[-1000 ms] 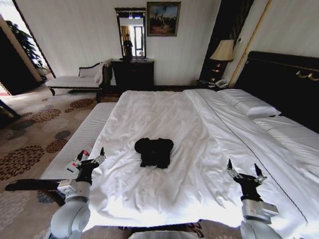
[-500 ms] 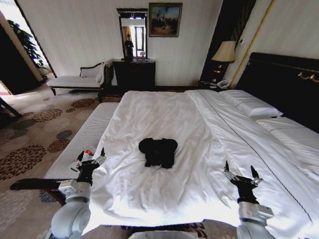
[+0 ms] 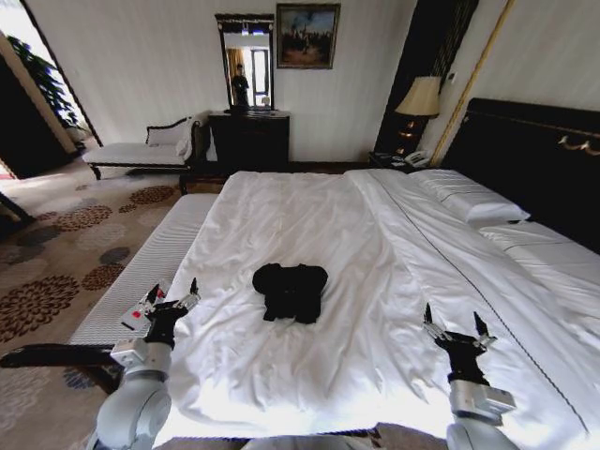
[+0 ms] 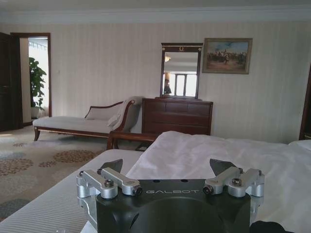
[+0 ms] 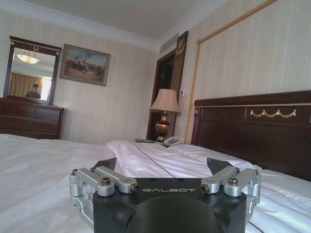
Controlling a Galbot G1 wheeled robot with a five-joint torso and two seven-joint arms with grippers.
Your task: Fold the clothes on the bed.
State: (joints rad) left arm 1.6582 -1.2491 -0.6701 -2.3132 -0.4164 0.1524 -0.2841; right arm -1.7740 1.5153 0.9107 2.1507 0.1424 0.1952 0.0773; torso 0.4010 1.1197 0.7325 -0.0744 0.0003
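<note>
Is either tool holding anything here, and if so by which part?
Nothing is held. The left tool and right tool are both open, apart from the black T-shirt on the bed.

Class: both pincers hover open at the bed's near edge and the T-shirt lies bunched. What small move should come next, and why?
Probably reach the left pincer toward the crumpled black T-shirt; the right pincer is farther away.

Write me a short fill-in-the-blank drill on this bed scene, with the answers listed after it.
1. The crumpled clothes lying on the bed are ____ in colour.
2. The left pincer and right pincer both have ____ fingers.
3. Neither pincer ____ the clothes.
4. The duvet under the clothes is ____.

Missing words: black; open; touches; white
</note>
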